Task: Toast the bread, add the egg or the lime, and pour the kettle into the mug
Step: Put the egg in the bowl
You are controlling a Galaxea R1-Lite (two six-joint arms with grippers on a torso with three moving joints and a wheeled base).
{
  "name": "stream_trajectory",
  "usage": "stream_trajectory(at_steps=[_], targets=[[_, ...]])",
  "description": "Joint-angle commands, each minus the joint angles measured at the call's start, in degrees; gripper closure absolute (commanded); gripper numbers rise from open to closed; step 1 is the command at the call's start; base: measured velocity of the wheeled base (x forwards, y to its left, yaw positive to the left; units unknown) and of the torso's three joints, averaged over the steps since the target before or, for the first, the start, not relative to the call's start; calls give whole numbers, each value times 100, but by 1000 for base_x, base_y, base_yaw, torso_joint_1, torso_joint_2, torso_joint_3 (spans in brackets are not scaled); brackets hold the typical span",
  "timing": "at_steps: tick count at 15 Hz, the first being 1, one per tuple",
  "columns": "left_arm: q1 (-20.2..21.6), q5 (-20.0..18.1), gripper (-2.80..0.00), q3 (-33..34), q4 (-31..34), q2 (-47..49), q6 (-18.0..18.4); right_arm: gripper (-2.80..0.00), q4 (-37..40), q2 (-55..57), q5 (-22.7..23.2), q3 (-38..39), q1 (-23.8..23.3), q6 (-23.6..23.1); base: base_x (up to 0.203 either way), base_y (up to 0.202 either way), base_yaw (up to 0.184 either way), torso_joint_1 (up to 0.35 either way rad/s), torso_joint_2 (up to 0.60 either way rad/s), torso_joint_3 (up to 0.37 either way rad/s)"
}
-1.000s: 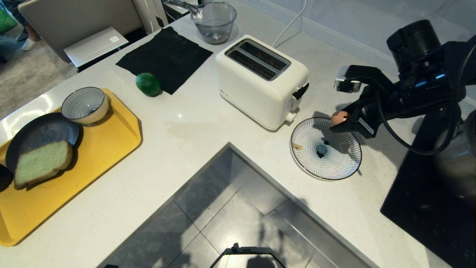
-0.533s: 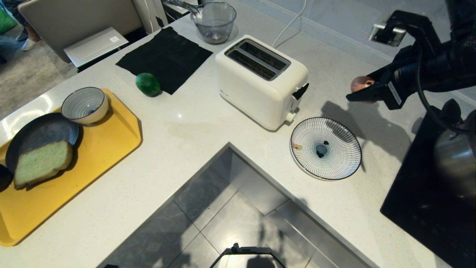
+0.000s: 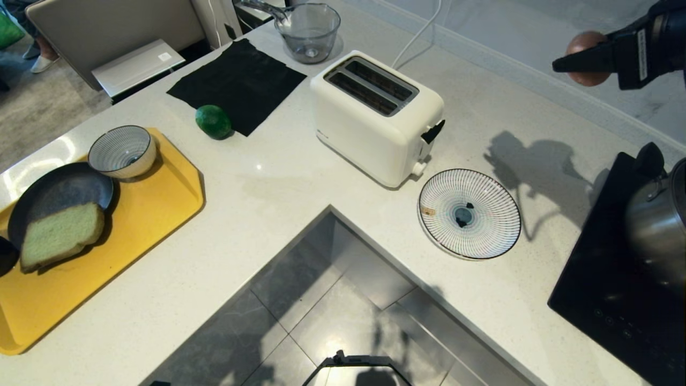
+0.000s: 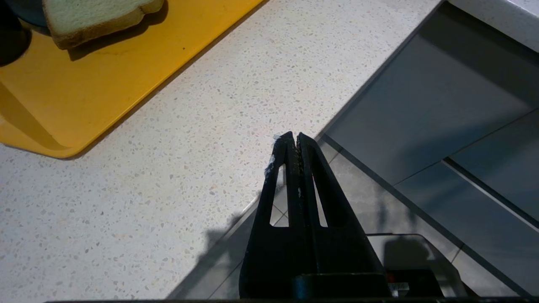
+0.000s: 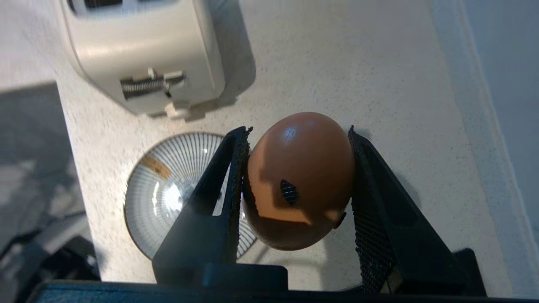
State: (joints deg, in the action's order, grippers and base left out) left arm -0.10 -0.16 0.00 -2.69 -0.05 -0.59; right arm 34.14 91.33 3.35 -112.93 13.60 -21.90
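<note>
Right pincer at upper right of the frame, clamped on the egg, high above the worktop and striped plate. Left pincer pressed closed, holding nothing, over the worktop edge. Bread at far left on the yellow tray.
</note>
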Motion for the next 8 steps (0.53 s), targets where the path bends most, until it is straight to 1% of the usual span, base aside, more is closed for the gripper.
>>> stream_trajectory(at_steps=[1,3,4,7,8], targets=[[1,-2,0,88,-3,-4,-2,0,-325,-180,0,-1,2,550,0,0,0,0,0,0],[1,-2,0,88,-3,-4,-2,0,-685,-317,-1,-1,2,1006,0,0,0,0,0,0],[1,-2,0,88,-3,-4,-2,0,-708,-438,-1,3,2,1130,0,0,0,0,0,0],[1,-2,0,88,-3,-4,-2,0,-699,-938,-3,42,2,1251,0,0,0,0,0,0],[1,-2,0,88,-3,-4,-2,0,-692,-1076,-71,72,2,1256,0,0,0,0,0,0]])
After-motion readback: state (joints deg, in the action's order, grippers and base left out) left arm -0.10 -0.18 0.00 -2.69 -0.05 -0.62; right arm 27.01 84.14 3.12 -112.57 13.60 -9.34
